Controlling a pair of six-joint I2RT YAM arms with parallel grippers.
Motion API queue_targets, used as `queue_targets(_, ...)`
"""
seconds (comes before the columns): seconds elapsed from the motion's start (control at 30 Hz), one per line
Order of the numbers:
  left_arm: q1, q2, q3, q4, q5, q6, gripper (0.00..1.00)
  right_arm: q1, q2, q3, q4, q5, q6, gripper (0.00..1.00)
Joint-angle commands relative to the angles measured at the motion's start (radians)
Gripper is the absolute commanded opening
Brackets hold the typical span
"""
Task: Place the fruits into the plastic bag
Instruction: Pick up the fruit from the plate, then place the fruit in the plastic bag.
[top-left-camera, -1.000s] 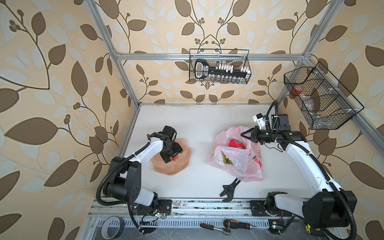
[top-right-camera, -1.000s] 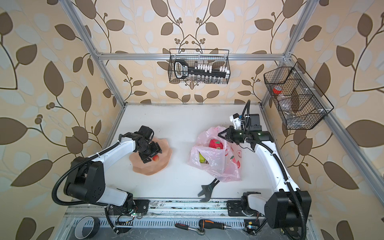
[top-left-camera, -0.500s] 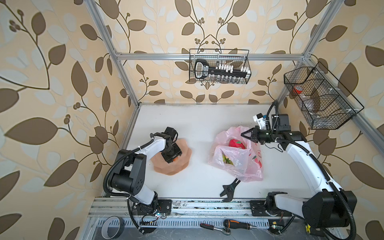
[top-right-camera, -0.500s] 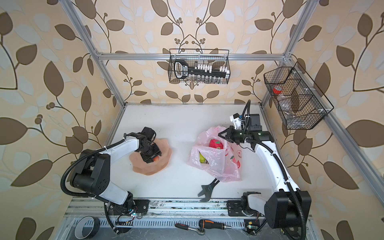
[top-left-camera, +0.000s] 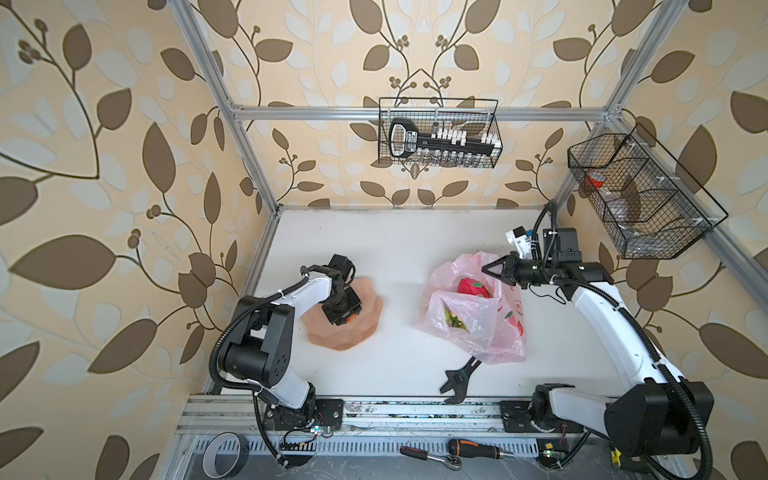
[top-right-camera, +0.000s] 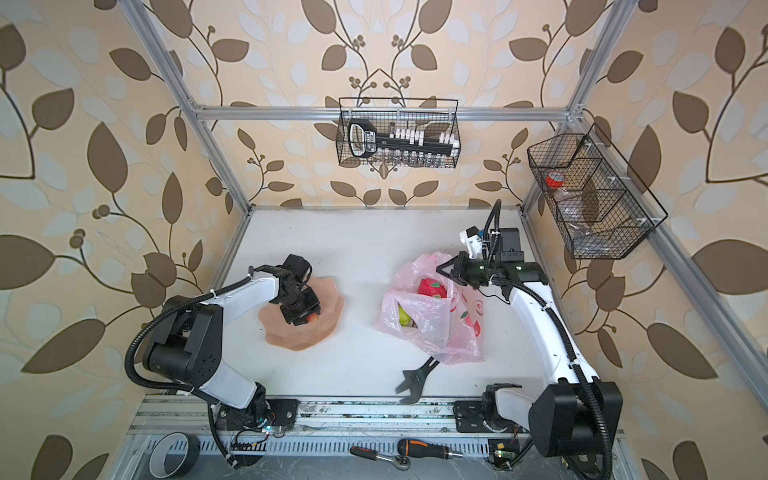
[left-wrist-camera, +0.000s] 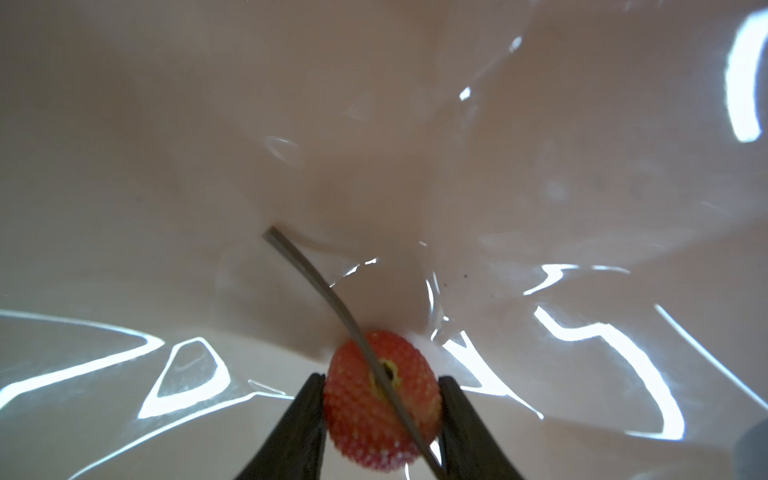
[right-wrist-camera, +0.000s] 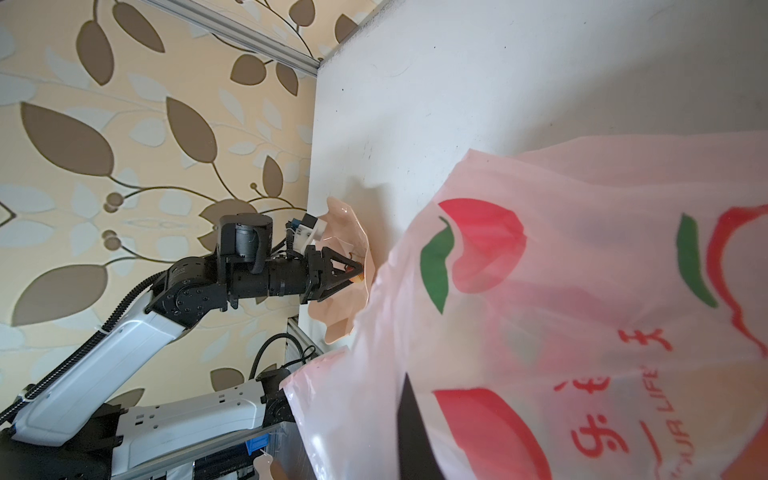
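A red strawberry (left-wrist-camera: 374, 407) lies on the peach plate (top-left-camera: 365, 338), and my left gripper (left-wrist-camera: 381, 380) is shut on it, one black finger pressed against each side. A thin grey strand (left-wrist-camera: 316, 282) runs across the berry. In both top views the left gripper (top-left-camera: 348, 319) (top-right-camera: 306, 319) points down into the plate (top-right-camera: 322, 334). My right gripper (top-left-camera: 487, 269) (top-right-camera: 439, 269) is shut on the rim of the pink plastic bag (top-left-camera: 465, 332) (right-wrist-camera: 582, 291) and holds its mouth up. In the bag lie a red dragon fruit (top-left-camera: 471, 287) and a yellow-green fruit (top-left-camera: 453, 321).
A black wrench (top-left-camera: 459, 380) lies just in front of the bag near the table's front edge. Wire baskets hang on the back wall (top-left-camera: 438, 139) and the right wall (top-left-camera: 640, 195). A screwdriver (top-left-camera: 478, 451) and a tape roll (top-left-camera: 222, 457) lie on the front rail.
The left gripper's jaws have narrowed onto the strawberry on the plate, and the left arm's elbow has drawn in. The right arm and the bag have not moved.
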Motion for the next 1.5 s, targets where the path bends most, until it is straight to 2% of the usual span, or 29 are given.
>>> queue_targets(0.0, 0.01, 0.001, -0.011, -0.012, -0.018, 0.022, 0.43, -0.004, -0.003, 0.033, -0.011, -0.014, -0.022, 0.0)
queue_targets(0.33, 0.01, -0.041, 0.018, -0.034, -0.032, 0.058, 0.37, -0.004, 0.001, 0.032, -0.009, -0.012, -0.022, 0.0)
queue_targets(0.8, 0.01, -0.092, 0.241, -0.16, -0.05, 0.123, 0.37, -0.005, 0.01, 0.034, 0.001, -0.01, -0.016, 0.0)
queue_targets(1.13, 0.009, -0.123, 0.375, -0.164, 0.015, 0.144, 0.36, -0.004, 0.016, 0.034, 0.006, -0.011, -0.012, 0.0)
queue_targets(1.37, 0.009, -0.188, 0.366, -0.039, 0.148, 0.11, 0.36, -0.004, 0.018, 0.037, 0.01, -0.011, -0.011, 0.0)
queue_targets(1.47, 0.009, -0.193, 0.363, -0.016, 0.171, 0.105, 0.34, -0.004, 0.018, 0.036, 0.012, -0.012, -0.01, 0.0)
